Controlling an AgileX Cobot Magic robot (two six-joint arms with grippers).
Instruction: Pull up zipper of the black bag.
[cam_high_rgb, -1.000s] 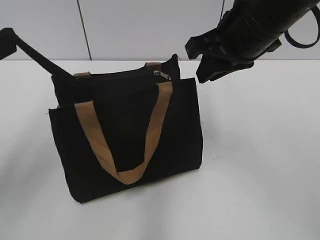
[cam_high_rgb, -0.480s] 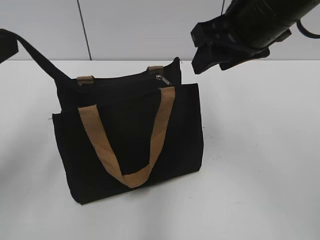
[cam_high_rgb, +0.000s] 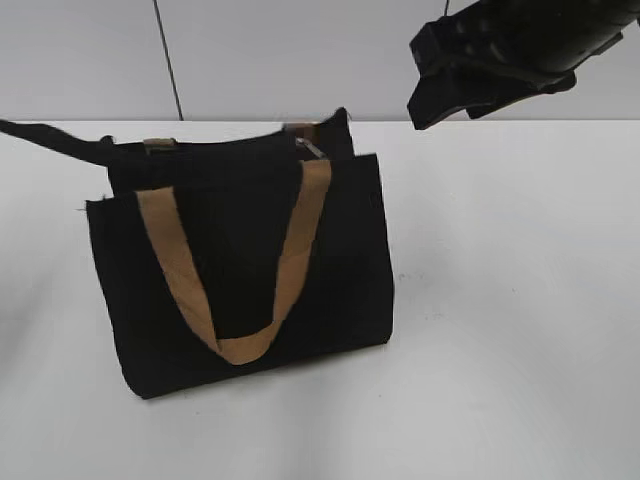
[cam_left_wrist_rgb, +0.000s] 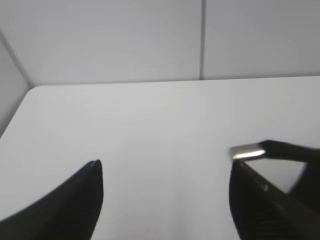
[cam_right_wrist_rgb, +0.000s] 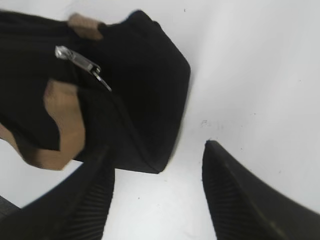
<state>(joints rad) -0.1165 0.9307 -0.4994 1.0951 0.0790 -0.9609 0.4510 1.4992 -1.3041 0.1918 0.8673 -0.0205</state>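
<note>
Black bag stood upright on the table, zipper pull at its top right end. Right gripper hung above-right of it, jaws apart, empty. Left gripper jaws also apart, nothing between.

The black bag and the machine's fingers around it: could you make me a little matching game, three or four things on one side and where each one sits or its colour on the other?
Things:
1. black bag
2. front handle
3. zipper pull
4. right gripper

Descriptions:
A. silver, at the bag's top edge
B. tan loop hanging down the front
C. fingers apart, holding nothing, raised beside the bag's end
D. standing upright on the white table

Pairs: 1-D, 2-B, 3-A, 4-C
</note>
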